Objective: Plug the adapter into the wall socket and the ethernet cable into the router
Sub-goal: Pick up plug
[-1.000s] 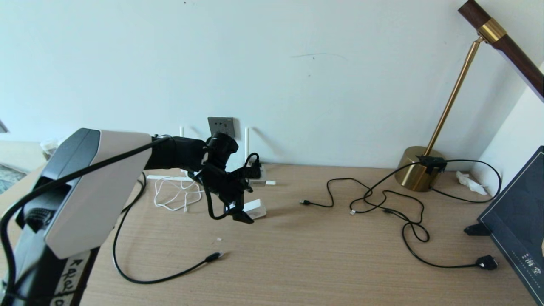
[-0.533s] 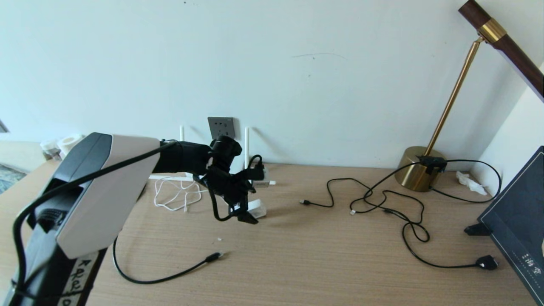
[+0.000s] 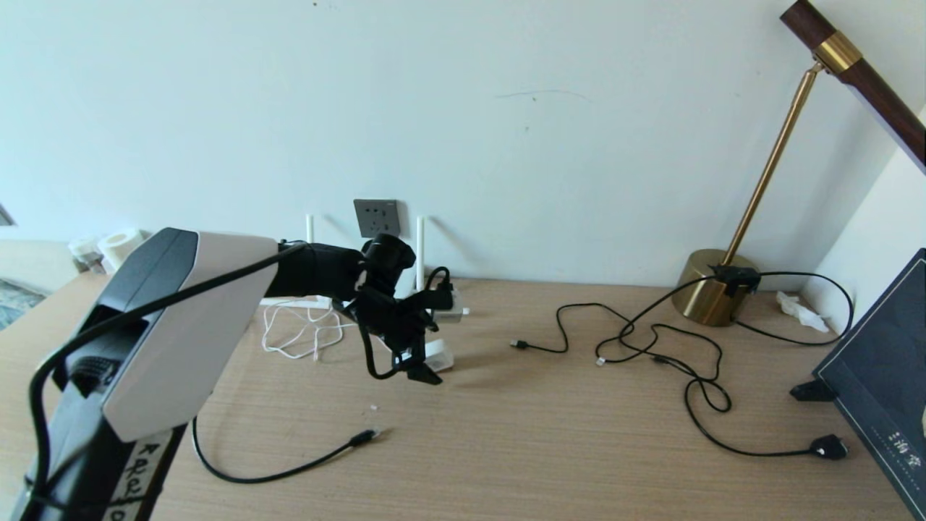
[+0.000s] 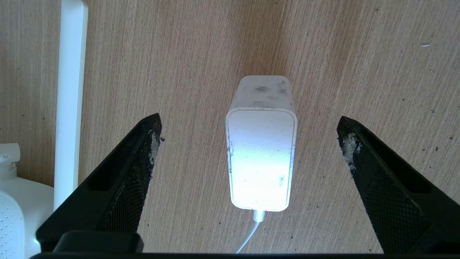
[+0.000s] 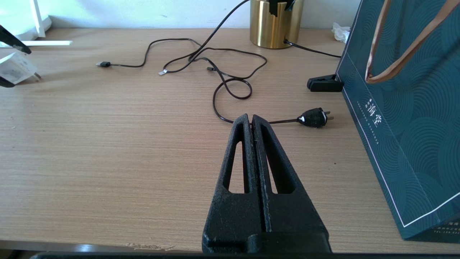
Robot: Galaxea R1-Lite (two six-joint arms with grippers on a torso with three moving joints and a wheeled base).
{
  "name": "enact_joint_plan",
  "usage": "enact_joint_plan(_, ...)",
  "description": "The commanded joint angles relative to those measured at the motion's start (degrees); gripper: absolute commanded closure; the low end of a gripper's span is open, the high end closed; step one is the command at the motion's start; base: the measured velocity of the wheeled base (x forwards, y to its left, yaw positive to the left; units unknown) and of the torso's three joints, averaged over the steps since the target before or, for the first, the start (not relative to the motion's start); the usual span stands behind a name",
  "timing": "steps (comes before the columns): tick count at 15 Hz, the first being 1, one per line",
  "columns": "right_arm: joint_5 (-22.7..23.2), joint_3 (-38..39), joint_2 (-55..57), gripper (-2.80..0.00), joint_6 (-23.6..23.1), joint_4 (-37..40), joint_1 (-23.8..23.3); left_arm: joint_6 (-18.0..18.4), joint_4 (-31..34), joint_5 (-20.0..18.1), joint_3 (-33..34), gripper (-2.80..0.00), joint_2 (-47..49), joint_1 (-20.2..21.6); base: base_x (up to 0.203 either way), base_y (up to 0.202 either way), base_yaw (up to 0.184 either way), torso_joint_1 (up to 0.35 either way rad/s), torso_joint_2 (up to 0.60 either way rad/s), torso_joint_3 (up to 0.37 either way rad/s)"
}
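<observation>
The wooden table is seen to run up to a pale wall, with a dark teal bag stood at its right edge and a brass lamp set near the wall beside it. The left arm is extended from the near left towards the back of the table. The router, largely hidden behind the arm in the head view, is placed against the wall under the wall socket, with white antennas raised on either side of the plate. The left gripper is held over the adapter with its jaws spread wide, one finger to each side and neither touching it; nothing is held. The adapter is seen lying flat on the table just in front of the router, its thin white cord leading off in loose loops to the left. The right gripper is held low over the near right of the table, fingers pressed together and empty. The ethernet cable is laid in a curve on the near left, its plug end resting free on the wood. Thinner black cords are tangled between the lamp and the table's middle.
</observation>
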Motion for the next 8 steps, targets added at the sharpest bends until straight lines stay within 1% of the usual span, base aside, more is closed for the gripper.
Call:
enact_joint_plan(1, 0.0, 0.0, 0.1, 0.0, 0.0, 0.0, 0.0, 0.3, 0.1, -0.2, -0.1, -2.8, -0.2, 0.0, 0.0, 0.0, 0.0, 0.0, 0.0, 0.0)
enact_joint_plan(8, 0.0, 0.0, 0.1, 0.0, 0.0, 0.0, 0.0, 0.0, -0.2, -0.1, 0.0, -2.8, 0.2, 0.0, 0.0, 0.0, 0.0, 0.0, 0.0, 0.0)
